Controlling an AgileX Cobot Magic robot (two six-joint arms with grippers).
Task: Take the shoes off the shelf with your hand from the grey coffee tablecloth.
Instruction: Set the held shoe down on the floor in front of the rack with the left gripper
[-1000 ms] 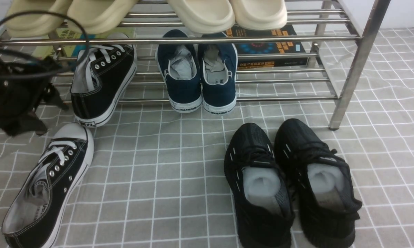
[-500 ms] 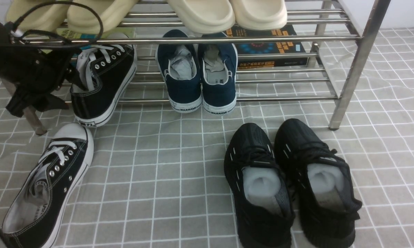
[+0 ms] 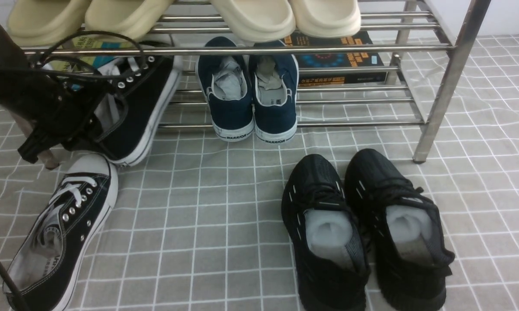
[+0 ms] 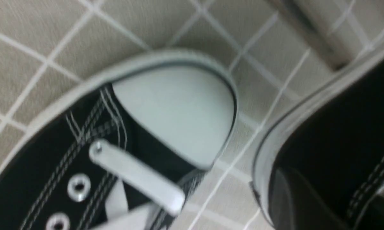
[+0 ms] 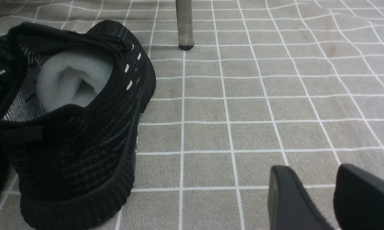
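Note:
One black canvas sneaker (image 3: 145, 103) with a white sole rests tilted on the lower tier of the steel shelf (image 3: 242, 50), at its left end. My left gripper (image 3: 93, 129) is shut on its heel side. In the left wrist view that sneaker (image 4: 332, 134) fills the right, with a dark finger (image 4: 291, 204) against it. Its mate (image 3: 61, 229) lies on the grey checked tablecloth (image 3: 207, 207) just in front, and its white toe cap shows in the left wrist view (image 4: 176, 108). My right gripper (image 5: 326, 191) is open and empty, low over the cloth.
Navy WARRIOR slip-ons (image 3: 248, 93) sit mid-shelf, beige slippers (image 3: 285, 17) on the upper tier, books (image 3: 337, 56) behind. Black mesh running shoes (image 3: 363, 224) stand on the cloth at front right, next to my right gripper (image 5: 77, 121). A shelf leg (image 3: 436, 103) stands at right.
My left arm has moved right and forward onto the shelf sneaker. The sneaker has tipped and slid a little to the right. The other shoes have not moved.

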